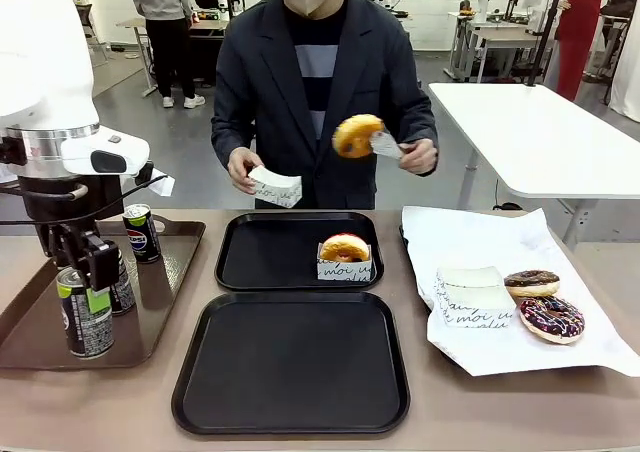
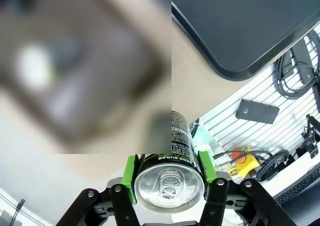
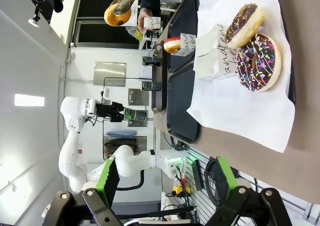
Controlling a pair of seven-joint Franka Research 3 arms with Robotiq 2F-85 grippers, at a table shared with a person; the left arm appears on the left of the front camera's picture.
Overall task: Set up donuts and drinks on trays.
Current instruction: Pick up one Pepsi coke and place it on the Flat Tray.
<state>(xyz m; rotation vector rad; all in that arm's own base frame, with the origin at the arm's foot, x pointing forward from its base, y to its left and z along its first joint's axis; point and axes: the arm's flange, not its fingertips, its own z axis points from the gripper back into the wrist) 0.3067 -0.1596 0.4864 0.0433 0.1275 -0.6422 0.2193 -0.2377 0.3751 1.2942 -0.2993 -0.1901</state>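
Two cans stand on the brown tray (image 1: 165, 292) at the lower left of the front view. My left gripper (image 1: 92, 290) pinches a third, lifted can (image 1: 84, 327) close under its rim; the left wrist view shows a green pad on each side of the silver top.

Hazards, as I judge them:
1. A second can (image 1: 122, 290) stands just beside the held one, behind the fingers. A sideways move could knock it over.
2. The grip sits high on a slim, smooth body. A quick swing could make the can tilt or slip.
3. The brown tray's raised rim lies between this can and the near black tray (image 1: 290, 367). A low carry could catch on it.
4. Above the far black tray (image 1: 260, 257), which holds one sleeved donut (image 1: 345, 248), the person's hand (image 1: 420, 157) holds a golden donut (image 1: 356, 135) in tongs. Reaching there risks contact.

My right gripper (image 3: 167, 181) is spread and holds nothing. Two chocolate donuts (image 3: 258, 61) lie on white paper (image 3: 235, 111).

The held can is black with white print and a green rim. Its tab is unopened.
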